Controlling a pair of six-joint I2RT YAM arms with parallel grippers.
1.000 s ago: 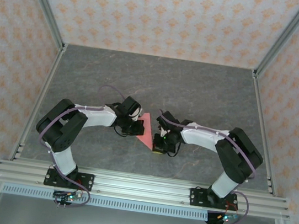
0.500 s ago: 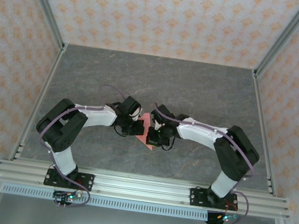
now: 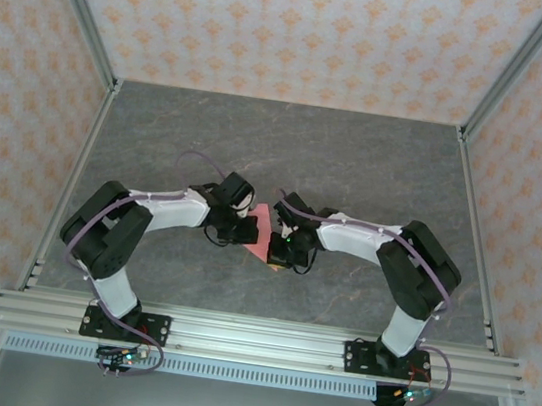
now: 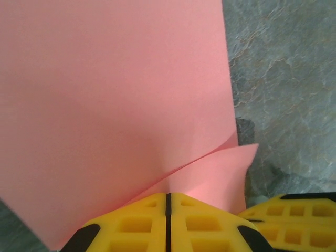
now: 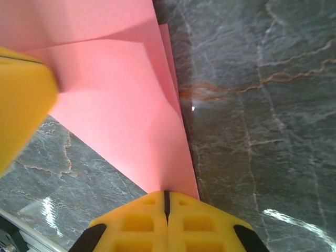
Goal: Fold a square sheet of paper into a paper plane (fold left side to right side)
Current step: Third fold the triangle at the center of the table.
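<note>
The salmon-pink square sheet of paper (image 3: 263, 224) lies folded into a pointed shape at the table's middle, between the two arms. My left gripper (image 3: 248, 228) is just opening on its left edge. In the left wrist view the paper (image 4: 115, 94) rises from the yellow jaws (image 4: 168, 197), one layer lifted and curling over another. My right gripper (image 3: 281, 249) is shut on the paper's near point. The right wrist view has the paper (image 5: 121, 115) running up from its closed jaws (image 5: 166, 195), with layered edges along the right side.
The grey marble-patterned table (image 3: 357, 165) stretches behind and to both sides of the grippers. Aluminium frame posts (image 3: 88, 66) and patterned walls close it in, and a rail (image 3: 252, 340) runs along the near edge. The two grippers sit very close together.
My right gripper has moved left onto the paper's near tip, covering more of it. The left gripper has stayed on the paper's left edge.
</note>
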